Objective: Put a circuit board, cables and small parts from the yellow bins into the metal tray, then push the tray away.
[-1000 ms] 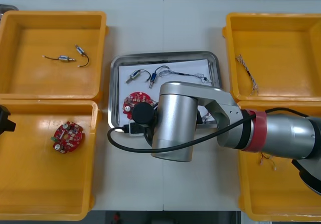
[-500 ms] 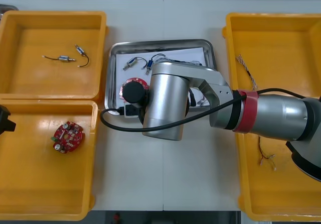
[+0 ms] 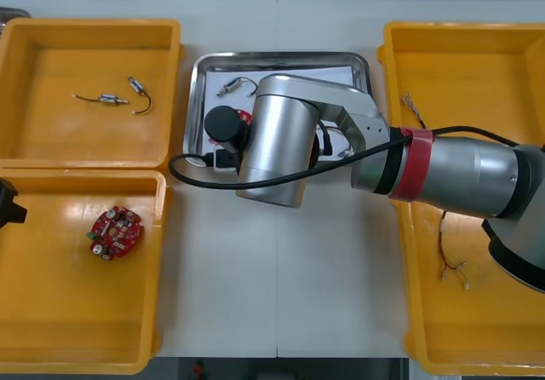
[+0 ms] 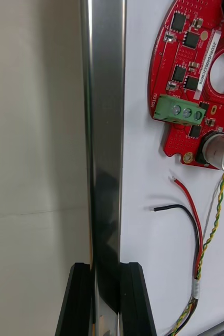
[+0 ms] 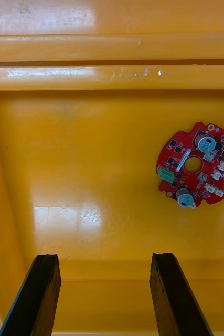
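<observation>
My right gripper (image 4: 106, 294) is shut on the near rim of the metal tray (image 4: 105, 131), a black finger on either side of the edge. Inside, on the white lining, lie a red circuit board (image 4: 193, 89) and black, red and yellow cables (image 4: 198, 236). From above, my right arm (image 3: 272, 146) covers most of the tray (image 3: 281, 58), which sits near the table's far edge; a small metal part (image 3: 232, 89) shows in it. My left gripper (image 5: 106, 294) hangs open over the near left bin (image 3: 51, 312), short of another circuit board (image 5: 198, 165).
The far left bin (image 3: 34, 65) holds two small metal parts (image 3: 111, 100). A twisted cable (image 3: 419, 124) lies in the far right bin and a red and yellow one (image 3: 451, 256) in the near right bin. Bare table (image 3: 281, 278) stretches in front of the tray.
The tray has slid away toward the table's far edge, with my right arm moving along on its near rim. The left arm has not moved.
</observation>
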You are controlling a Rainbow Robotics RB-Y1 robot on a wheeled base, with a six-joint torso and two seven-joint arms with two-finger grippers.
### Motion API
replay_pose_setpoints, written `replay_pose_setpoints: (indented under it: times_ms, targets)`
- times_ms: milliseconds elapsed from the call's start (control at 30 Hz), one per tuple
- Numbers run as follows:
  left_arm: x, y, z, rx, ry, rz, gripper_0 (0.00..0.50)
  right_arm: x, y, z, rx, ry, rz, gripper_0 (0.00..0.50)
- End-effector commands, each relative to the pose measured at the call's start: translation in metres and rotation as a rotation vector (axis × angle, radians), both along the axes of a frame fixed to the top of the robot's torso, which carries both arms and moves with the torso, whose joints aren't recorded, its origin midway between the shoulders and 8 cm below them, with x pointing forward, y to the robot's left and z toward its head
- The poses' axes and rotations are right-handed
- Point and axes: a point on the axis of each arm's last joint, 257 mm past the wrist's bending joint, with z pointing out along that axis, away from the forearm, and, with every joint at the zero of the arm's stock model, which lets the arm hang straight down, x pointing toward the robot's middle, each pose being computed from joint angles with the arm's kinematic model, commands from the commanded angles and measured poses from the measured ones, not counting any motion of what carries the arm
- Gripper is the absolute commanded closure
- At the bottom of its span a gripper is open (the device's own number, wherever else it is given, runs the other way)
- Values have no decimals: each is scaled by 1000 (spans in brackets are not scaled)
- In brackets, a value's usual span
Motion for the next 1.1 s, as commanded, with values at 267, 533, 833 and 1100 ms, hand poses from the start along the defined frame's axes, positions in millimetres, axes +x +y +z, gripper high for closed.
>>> replay_pose_setpoints:
  times_ms: [267,533,833,1100]
  targets:
    - [-4,14,15,84,-13,-73,0,30,37,39,94,-56,29,477]
    - [-4,14,15,84,-13,-73,0,48,37,45,81,-74,42,479]
    - [-4,14,15,84,-13,-73,0,64,40,53,103,-54,45,478]
    - [-4,14,15,84,-13,-73,0,79,45,58,108,-78,74,477]
